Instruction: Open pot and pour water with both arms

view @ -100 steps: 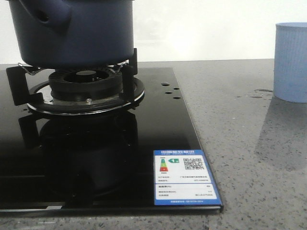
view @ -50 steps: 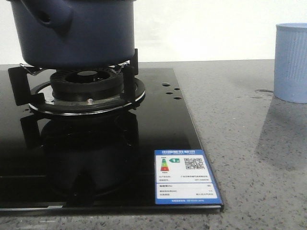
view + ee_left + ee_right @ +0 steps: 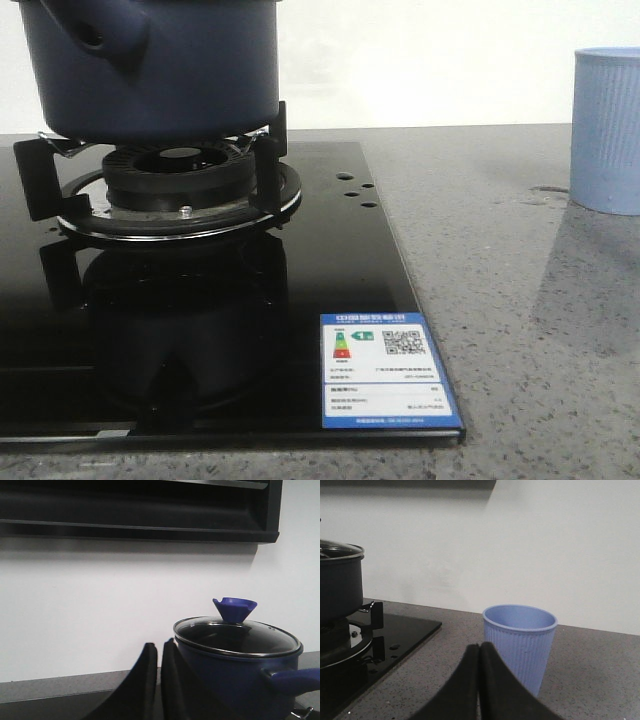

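The dark navy pot stands on the burner stand at the far left, its stubby hollow tube facing me. In the left wrist view the pot wears a glass lid with a blue knob, and its handle sticks out sideways. My left gripper is beside the pot wall, its black fingers nearly together and holding nothing. My right gripper is shut and empty, just short of the light blue ribbed cup. Neither gripper shows in the front view.
The black glass stove top carries a blue and white label at its front right corner. The cup stands on the grey speckled counter at the far right. A dark hood hangs above the pot.
The pot and stove appear shifted by a few pixels between the front frames. Nothing has been taken hold of or opened.
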Controlling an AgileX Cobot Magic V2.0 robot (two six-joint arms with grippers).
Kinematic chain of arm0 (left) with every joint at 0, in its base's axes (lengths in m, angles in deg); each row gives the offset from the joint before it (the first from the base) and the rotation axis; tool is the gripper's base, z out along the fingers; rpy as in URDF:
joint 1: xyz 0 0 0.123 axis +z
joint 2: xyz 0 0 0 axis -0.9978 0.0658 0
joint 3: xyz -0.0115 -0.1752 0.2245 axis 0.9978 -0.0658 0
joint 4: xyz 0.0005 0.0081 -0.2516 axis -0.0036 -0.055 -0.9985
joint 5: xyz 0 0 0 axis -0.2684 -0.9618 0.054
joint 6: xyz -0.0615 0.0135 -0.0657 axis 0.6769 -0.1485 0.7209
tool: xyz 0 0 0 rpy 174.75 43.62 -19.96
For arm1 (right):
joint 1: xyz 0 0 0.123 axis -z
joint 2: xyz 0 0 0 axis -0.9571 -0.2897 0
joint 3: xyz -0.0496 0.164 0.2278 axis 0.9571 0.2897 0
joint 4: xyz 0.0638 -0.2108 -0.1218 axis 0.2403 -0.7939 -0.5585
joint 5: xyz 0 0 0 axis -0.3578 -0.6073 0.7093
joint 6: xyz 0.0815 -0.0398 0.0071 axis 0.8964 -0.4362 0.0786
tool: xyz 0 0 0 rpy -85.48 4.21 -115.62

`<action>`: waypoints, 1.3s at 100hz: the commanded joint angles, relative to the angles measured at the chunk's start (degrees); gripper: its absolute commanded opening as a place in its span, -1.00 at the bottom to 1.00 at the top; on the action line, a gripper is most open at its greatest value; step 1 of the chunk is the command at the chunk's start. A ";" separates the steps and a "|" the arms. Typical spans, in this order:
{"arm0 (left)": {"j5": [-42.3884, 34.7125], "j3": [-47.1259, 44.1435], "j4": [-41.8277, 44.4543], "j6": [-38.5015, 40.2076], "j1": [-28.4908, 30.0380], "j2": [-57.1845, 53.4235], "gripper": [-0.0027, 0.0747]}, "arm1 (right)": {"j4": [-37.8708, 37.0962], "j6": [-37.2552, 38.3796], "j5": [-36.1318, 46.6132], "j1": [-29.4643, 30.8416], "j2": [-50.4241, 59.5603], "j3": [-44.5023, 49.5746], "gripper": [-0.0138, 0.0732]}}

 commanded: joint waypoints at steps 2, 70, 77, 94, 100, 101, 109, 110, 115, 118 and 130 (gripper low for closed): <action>-4.45 1.57 -0.51 -0.07 0.08 0.63 -0.97 | 1.88 -0.76 1.34 0.12 -0.52 -1.36 -0.83; -3.80 -0.26 4.40 3.10 0.81 0.63 -0.97 | 1.88 -0.76 1.34 0.12 -0.52 -1.36 -0.83; -2.08 -1.83 9.21 9.53 3.17 0.50 -0.97 | 1.80 -0.76 1.34 0.12 -0.52 -1.36 -0.83; -1.26 -7.59 11.44 13.48 9.58 -1.78 -0.97 | 1.80 -0.76 1.34 0.12 -0.52 -1.36 -0.83; -1.36 -9.82 11.34 13.48 10.54 -3.79 -0.97 | 1.80 -0.76 1.34 0.12 -0.52 -1.36 -0.83; -1.36 -10.06 11.34 13.59 10.78 -4.02 -0.97 | 1.80 -0.76 1.34 0.12 -0.52 -1.36 -0.83; -1.67 -12.42 11.19 13.81 11.44 -4.27 -0.97 | 1.80 -0.76 1.34 0.12 -0.52 -1.36 -0.83; -1.52 -12.56 11.19 13.81 11.44 -4.27 -0.97 | 1.80 -0.76 1.34 0.12 -0.52 -1.36 -0.83; -1.54 -13.57 11.01 13.81 11.44 -4.27 -0.97 | 1.80 -0.76 1.34 0.12 -0.52 -1.36 -0.83; 0.37 -13.57 11.00 13.81 11.44 -4.27 -0.97 | 1.80 -0.76 1.34 0.12 -0.52 -1.36 -0.83; 1.46 -13.57 10.91 13.81 11.44 -4.27 -0.97 | 1.80 -0.76 1.34 0.12 -0.52 -1.36 -0.83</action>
